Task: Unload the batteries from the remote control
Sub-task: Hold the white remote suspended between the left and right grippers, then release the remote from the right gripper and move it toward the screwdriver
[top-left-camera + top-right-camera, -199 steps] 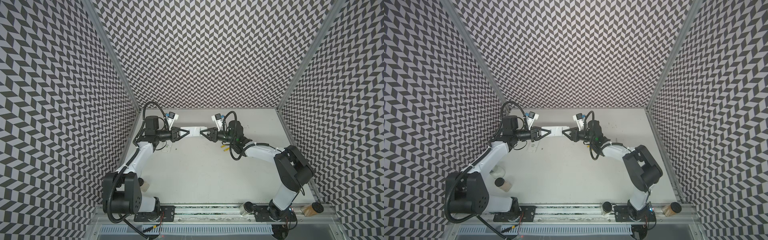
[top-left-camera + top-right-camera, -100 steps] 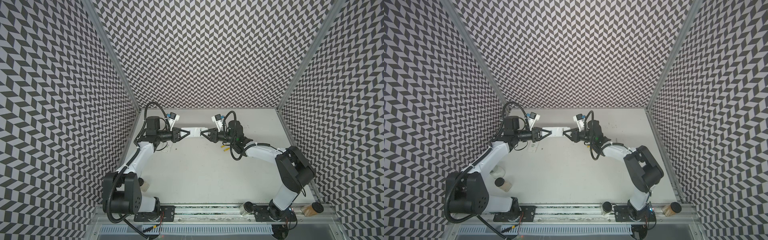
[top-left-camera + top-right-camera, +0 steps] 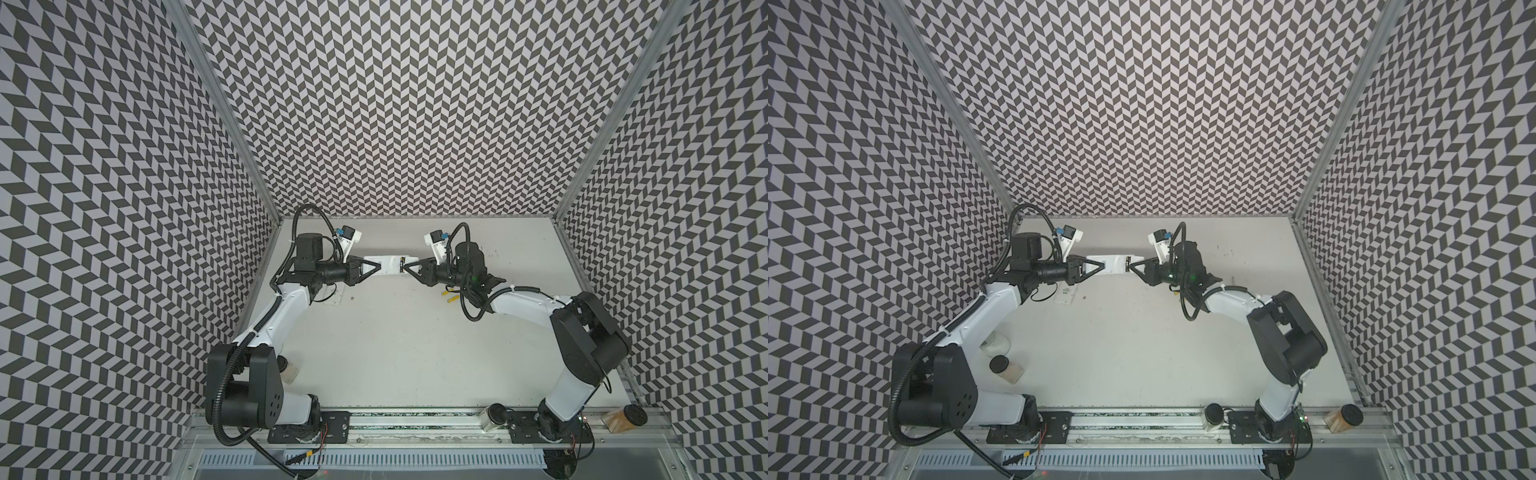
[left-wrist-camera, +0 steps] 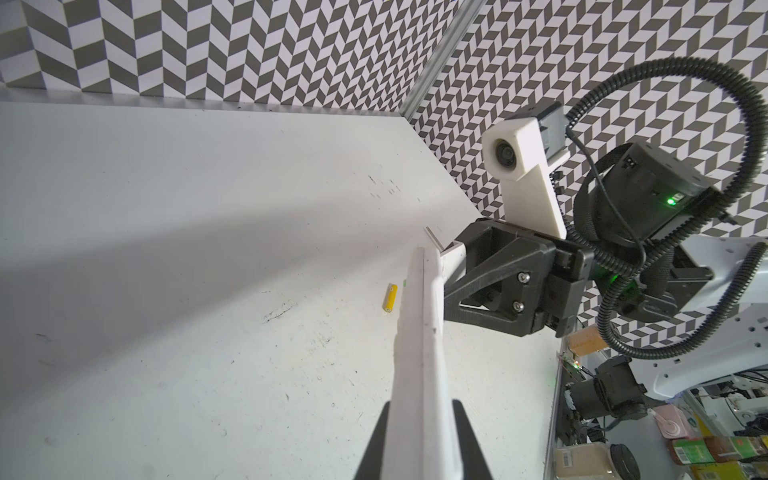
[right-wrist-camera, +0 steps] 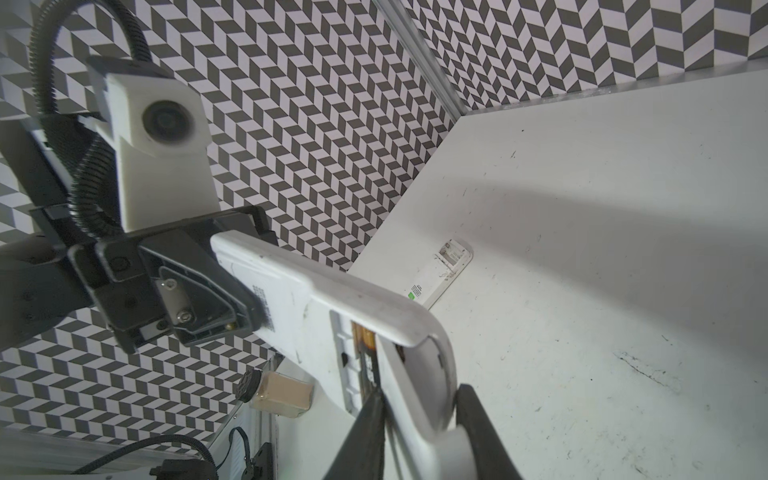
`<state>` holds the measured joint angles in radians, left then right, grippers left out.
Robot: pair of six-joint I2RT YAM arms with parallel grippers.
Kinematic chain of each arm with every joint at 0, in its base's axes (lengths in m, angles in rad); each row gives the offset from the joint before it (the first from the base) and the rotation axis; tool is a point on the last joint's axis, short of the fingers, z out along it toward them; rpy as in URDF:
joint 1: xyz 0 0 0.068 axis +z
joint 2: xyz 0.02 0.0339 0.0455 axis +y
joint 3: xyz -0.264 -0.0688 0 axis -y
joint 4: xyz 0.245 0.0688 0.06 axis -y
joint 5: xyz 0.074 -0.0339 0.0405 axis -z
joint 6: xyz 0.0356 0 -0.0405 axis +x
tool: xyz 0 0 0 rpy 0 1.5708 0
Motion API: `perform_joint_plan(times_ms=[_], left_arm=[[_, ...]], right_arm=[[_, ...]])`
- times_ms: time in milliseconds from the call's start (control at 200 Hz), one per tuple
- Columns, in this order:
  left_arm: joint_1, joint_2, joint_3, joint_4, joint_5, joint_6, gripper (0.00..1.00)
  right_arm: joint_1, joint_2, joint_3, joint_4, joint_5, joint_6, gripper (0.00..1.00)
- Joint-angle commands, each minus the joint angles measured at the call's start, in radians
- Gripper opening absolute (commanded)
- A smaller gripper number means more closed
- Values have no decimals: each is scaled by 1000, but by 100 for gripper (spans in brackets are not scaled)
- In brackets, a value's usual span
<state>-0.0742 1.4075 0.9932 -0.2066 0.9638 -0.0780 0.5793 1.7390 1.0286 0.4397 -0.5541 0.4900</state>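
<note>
The remote (image 3: 388, 266) held above the table (image 3: 395, 353)
Your left tool (image 3: 377, 266) clamps 1 end, right tool (image 3: 408, 266) the other.

Nothing readable anywhere, folks. The remote control (image 5: 316, 299) shows a dark dotted print patch, far too blurred to make out. The white cover (image 3: 332, 297) on the table, at eight o'clock from the remote in both top views, carries grey printing and a green mark. That's illegible too. The labels on the jars (image 4: 706, 451) are just colour smears.
</note>
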Motion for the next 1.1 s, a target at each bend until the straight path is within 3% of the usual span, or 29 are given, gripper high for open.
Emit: perform_joint_plan(times_ms=[0, 230, 531, 756, 906, 1096], left_arm=[[-1, 11, 21, -8, -131, 18, 0], [-2, 14, 14, -5, -148, 16, 0], [-1, 10, 9, -8, -145, 16, 0], [-18, 22, 1, -16, -137, 25, 0], [-44, 42, -30, -7, -159, 40, 0], [-90, 69, -66, 5, -162, 36, 0]], right_arm=[[16, -50, 2, 40, -29, -16, 23], [15, -57, -7, 45, -39, -24, 0], [1, -112, -48, -1, 3, -66, 0], [-57, -182, -71, -183, 259, -208, 0], [-73, -190, -64, -303, 545, -337, 0], [-106, -180, -82, -328, 726, -402, 0]])
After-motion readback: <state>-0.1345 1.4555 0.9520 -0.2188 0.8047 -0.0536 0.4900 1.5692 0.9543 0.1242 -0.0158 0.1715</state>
